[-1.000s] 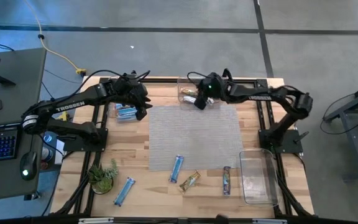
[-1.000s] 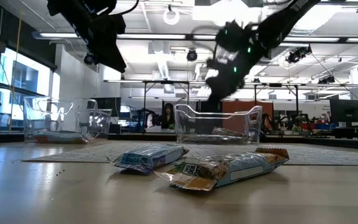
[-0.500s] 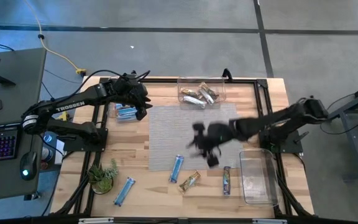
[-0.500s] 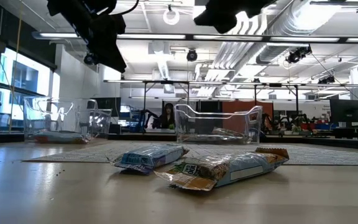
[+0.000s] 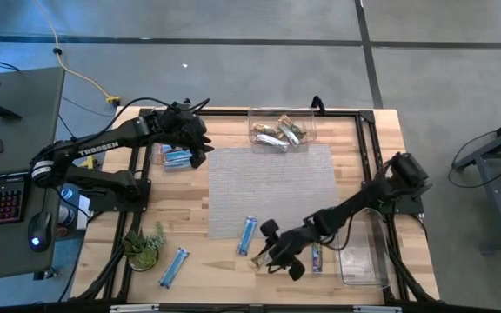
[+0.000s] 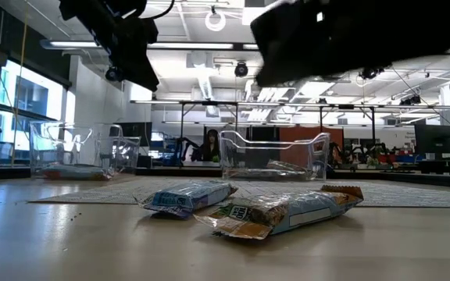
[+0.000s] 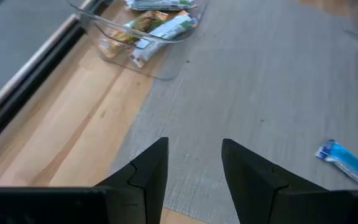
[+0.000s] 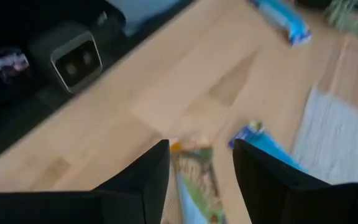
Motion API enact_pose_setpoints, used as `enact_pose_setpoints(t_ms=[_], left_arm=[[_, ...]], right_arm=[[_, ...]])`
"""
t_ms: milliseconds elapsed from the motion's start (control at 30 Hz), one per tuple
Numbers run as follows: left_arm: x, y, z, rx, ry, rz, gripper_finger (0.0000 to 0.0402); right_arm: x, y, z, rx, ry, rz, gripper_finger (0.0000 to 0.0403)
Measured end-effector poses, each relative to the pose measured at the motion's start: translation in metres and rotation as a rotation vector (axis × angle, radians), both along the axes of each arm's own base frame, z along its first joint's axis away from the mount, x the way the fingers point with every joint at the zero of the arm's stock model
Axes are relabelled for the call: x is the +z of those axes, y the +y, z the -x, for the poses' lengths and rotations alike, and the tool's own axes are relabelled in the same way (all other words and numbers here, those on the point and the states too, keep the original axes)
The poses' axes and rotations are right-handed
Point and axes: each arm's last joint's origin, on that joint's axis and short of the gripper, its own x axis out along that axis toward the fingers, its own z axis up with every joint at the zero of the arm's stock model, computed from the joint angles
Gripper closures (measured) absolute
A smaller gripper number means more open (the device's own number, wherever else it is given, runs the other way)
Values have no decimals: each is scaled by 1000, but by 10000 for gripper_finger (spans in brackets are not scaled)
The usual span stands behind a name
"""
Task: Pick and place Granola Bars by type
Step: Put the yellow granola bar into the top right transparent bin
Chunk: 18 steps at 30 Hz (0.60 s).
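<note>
Now reaching low over the front of the table, the right gripper (image 5: 278, 253): fingers (image 8: 151, 171) spread, nothing between them, hanging just above the tan-and-green bar (image 5: 266, 254), which lies in front of the grey mat (image 5: 273, 189); same bar (image 8: 194, 186) seen between the two dark fingers from the wrist, apart from both; just beside it, on the mat's front edge, a blue bar (image 5: 248, 235); to the other side, a dark bar (image 5: 317, 252) partly under the arm; farther off, past the mat's front left corner, another blue bar (image 5: 173, 267) next to a small green plant (image 5: 143, 247).

Behind the mat, a clear bin (image 5: 281, 133) holding several silver and tan bars; off the mat's back left corner, a second clear bin (image 5: 177, 156) with blue bars inside, partly hidden by the left gripper (image 5: 200, 149) held above it; fingers (image 7: 148, 171) parted, empty, pointing across the mat toward the back bin (image 7: 143, 37). Beside the mat's front right corner, a third clear bin (image 5: 360, 248), no bar visible in it.

From table height, two bars lying side by side in front of the mat: blue wrapper (image 6: 187, 196) and tan-and-green wrapper (image 6: 281, 211), touching or nearly so; cannot tell which.
</note>
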Motion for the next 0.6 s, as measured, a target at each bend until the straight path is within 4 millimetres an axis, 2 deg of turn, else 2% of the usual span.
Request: enact_pose_setpoints(t_ms=[267,467,600], left_arm=[[0,-1,0,-19,-15,34,257],[0,-1,0,-19,-15,34,257],[0,-1,0,-19,-15,34,257]], right_arm=[[-41,-1,-8,-35,78,52,242],[-55,-10,-13,-35,111,71,242],[-64,-15,-17,-33,162,5,242]])
